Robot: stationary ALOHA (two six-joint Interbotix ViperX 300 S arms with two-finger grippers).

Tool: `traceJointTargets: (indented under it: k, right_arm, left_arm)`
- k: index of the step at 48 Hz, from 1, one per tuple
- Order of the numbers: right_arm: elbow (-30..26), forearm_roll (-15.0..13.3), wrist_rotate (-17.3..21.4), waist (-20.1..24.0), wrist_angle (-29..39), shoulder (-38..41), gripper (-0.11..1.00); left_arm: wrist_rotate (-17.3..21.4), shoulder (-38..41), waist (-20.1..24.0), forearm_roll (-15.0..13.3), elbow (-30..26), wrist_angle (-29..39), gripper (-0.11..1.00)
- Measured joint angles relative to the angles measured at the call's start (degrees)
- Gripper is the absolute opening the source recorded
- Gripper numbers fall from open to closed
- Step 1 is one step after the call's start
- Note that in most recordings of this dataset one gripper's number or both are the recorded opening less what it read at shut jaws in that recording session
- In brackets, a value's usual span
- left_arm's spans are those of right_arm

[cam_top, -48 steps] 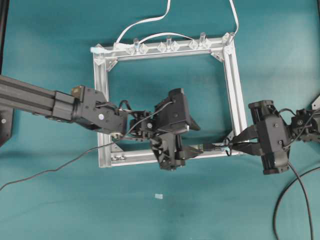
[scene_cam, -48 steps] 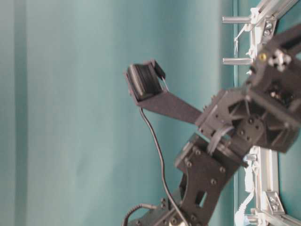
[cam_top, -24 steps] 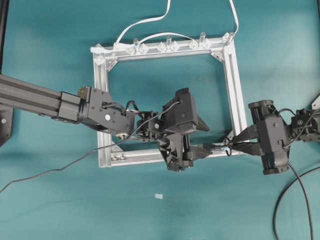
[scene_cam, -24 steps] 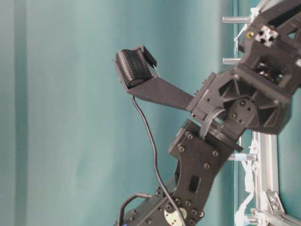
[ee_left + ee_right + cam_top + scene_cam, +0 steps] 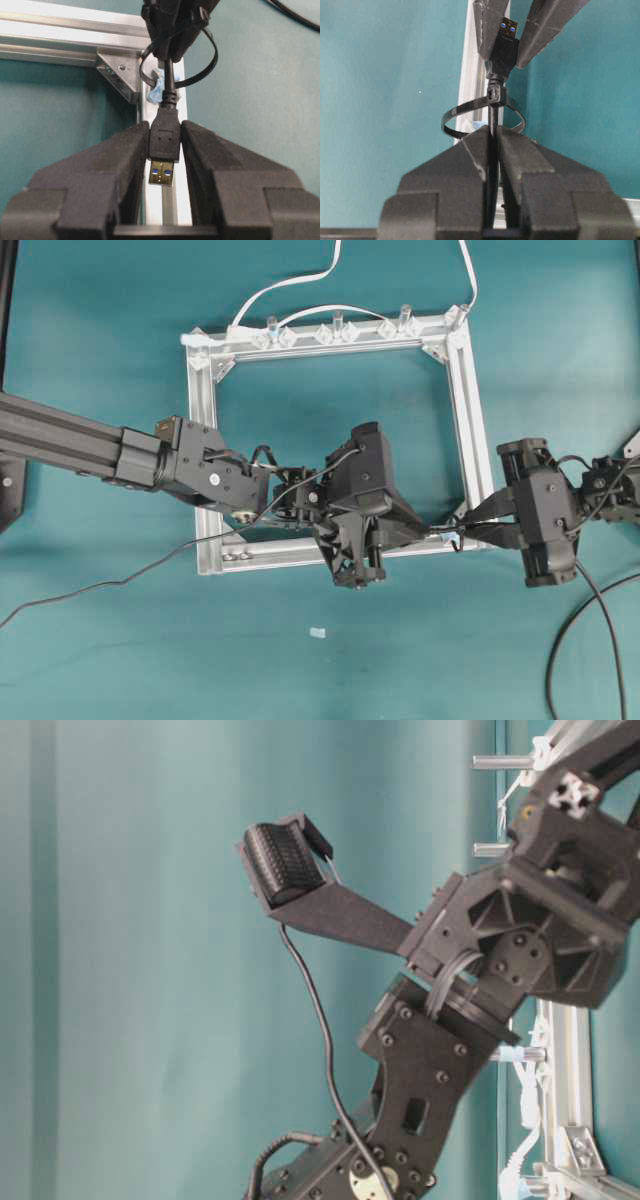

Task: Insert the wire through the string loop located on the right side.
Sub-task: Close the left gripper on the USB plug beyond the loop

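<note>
The wire's black USB plug (image 5: 164,142) sits between the pads of my left gripper (image 5: 165,135), which is shut on it. Behind the plug, the thin wire (image 5: 493,112) passes through the string loop (image 5: 452,119), a dark thin ring fixed by a pale clip (image 5: 156,89) to the silver frame (image 5: 75,47). On the loop's other side my right gripper (image 5: 492,137) is shut on the wire. Overhead, the left gripper (image 5: 418,531) and right gripper (image 5: 478,530) face each other across the loop (image 5: 457,540) at the frame's lower right corner.
The aluminium frame (image 5: 470,410) lies on the teal table. Clear pegs (image 5: 337,323) and white flat cables (image 5: 290,285) sit along its far rail. Thick black robot cables (image 5: 560,650) curl at the lower right. A small pale scrap (image 5: 318,632) lies in front of the frame.
My left gripper has moved right along the frame's near rail to the plug and shut on it. The right gripper has stayed in place, holding the wire.
</note>
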Motion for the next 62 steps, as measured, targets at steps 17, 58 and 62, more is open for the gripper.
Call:
traceJointTargets:
  k: [17,58,62]
  right_arm:
    - [0.0,0.0,0.0,0.0,-0.09,-0.09,0.07]
    - [1.23,0.0,0.26,0.0,-0.18,-1.32,0.22]
    - [1.41,0.0,0.35,0.09,-0.18,-1.32,0.47]
  left_arm:
    - [0.0,0.0,0.0,0.0,0.0,0.0,0.23]
    - [0.0,0.0,0.18,0.0,-0.09,-0.18,0.23]
    - [0.0,0.0,0.18,0.0,0.0,0.0,0.23]
